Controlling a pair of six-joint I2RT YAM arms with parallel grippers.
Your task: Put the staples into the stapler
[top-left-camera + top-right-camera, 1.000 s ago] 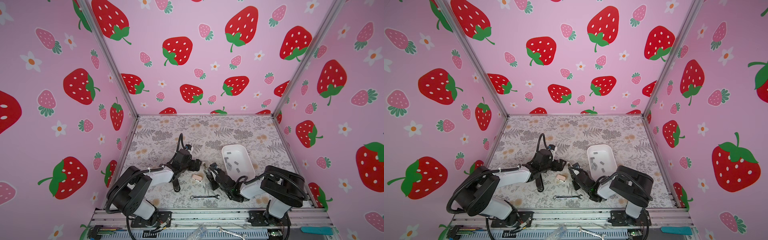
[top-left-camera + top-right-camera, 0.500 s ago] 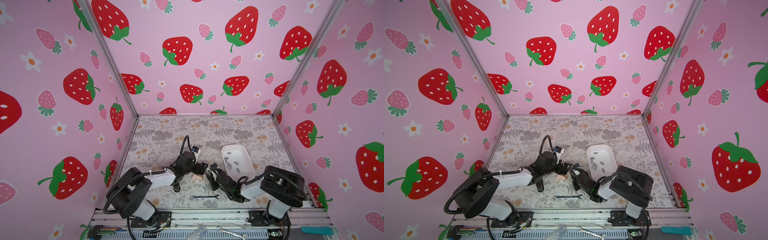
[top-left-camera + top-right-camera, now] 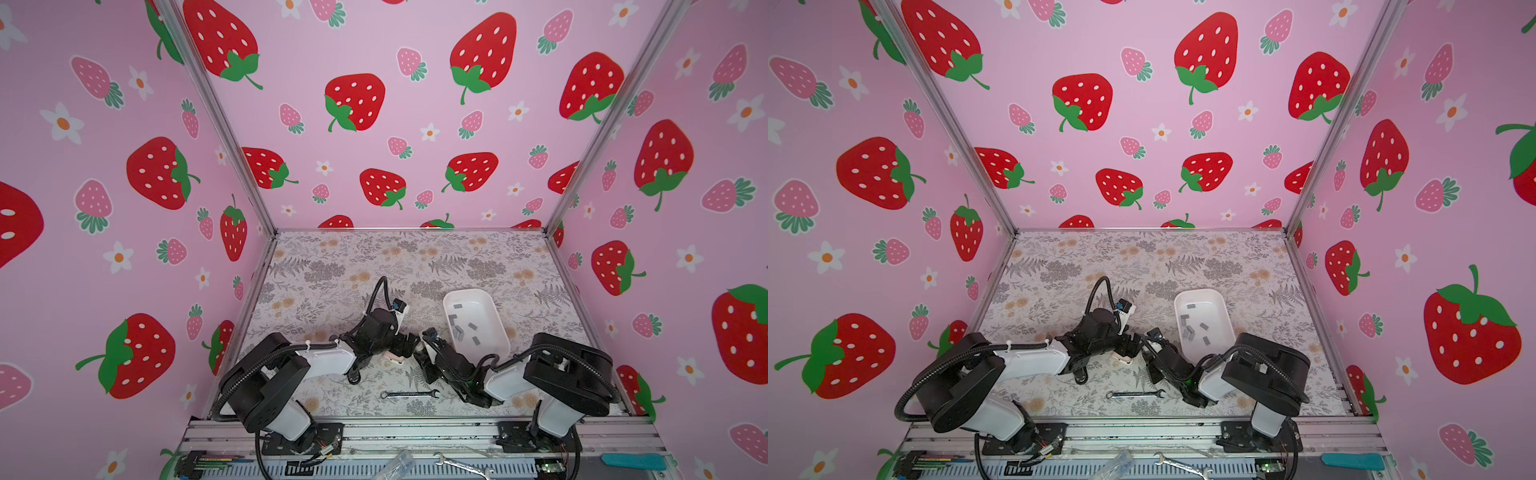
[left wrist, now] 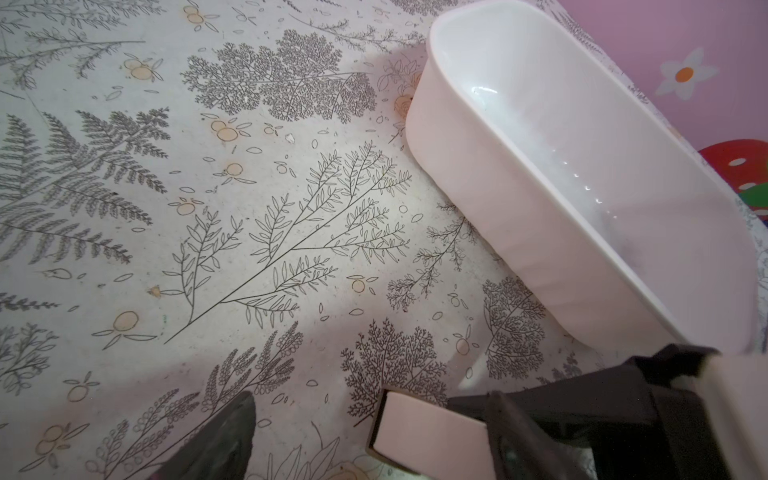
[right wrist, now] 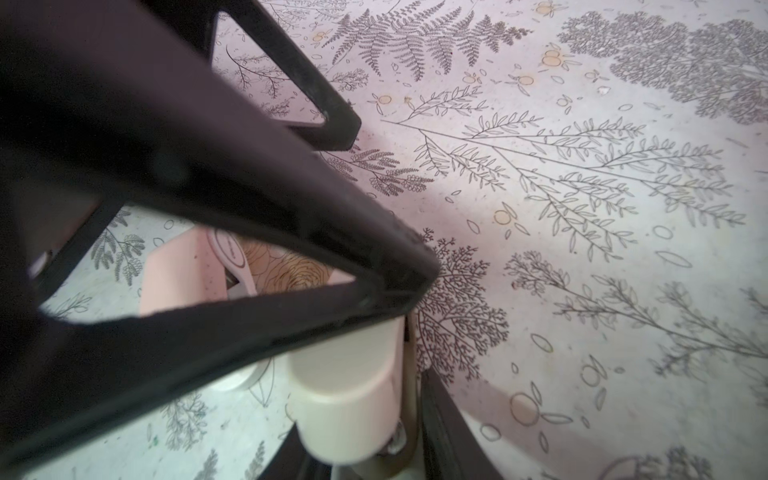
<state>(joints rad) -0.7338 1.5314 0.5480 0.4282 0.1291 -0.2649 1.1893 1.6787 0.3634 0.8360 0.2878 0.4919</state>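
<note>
**Stapler-handling step, judged early in the task: no strip is in either hand.**

To do this step well, one hand should probably be closing squarely across the base of the pale pink stapler [image 3: 392, 358] and pinning it flat on the floral desk [image 3: 332, 291] before the other is working the top open. A skewed pinch is likely to be spinning so small and light a body. The magazine should be facing up and toward the tray, keeping the strip's carry short.

The stapler is lying between the two arms. The left hand [image 3: 405, 343] is standing wide open over it and is gripping nothing. In the left wrist view one of its fingers [image 4: 224, 440] is sitting clear of the stapler's body, with bare desk between.

The right hand [image 3: 423, 348] is facing the stapler from the opposite side. In the right wrist view the stapler's cream-coloured end is sitting between that hand's fingers [image 5: 444, 419], touching or nearly so. Whether they are pressing on it cannot be told.

The staples [image 3: 461, 328] are lying loose in the white tray [image 3: 486, 305], which is standing just beside the right hand. They are apart from both hands. A wrench [image 3: 409, 394] is lying nearer the arms' bases, not involved.
</note>
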